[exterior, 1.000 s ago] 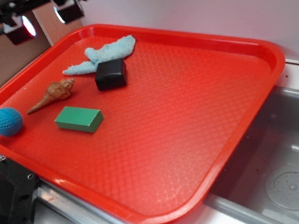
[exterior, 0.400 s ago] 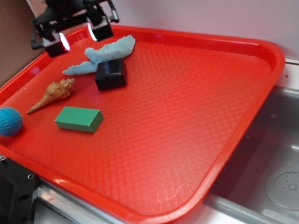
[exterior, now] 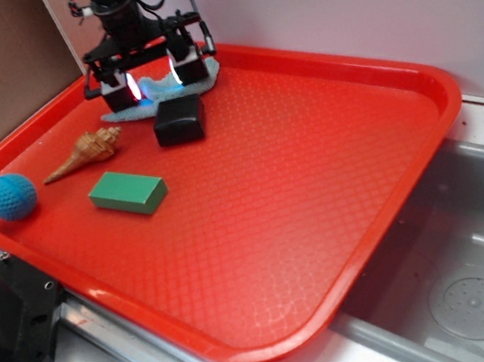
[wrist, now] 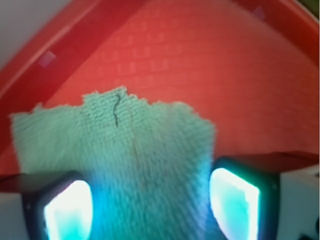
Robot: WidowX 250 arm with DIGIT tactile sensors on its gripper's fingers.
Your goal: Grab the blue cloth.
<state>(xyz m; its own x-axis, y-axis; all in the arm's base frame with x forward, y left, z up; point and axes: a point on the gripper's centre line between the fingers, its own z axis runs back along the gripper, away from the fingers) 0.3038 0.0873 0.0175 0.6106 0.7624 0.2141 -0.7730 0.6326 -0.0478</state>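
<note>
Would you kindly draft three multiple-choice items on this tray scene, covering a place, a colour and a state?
1. Where is the gripper?
A. directly over the blue cloth
B. over the seashell
C. over the sink

2. What colour is the block nearest the crocheted ball?
A. black
B. green
C. yellow

3. How do the jaws stand?
A. shut on the cloth
B. shut on nothing
C. open, one finger either side of the cloth

Key: 1 A, the wrist view is filled with cloth. 2 B, a green block lies beside the ball. 3 C, cloth shows between the spread fingers.
</note>
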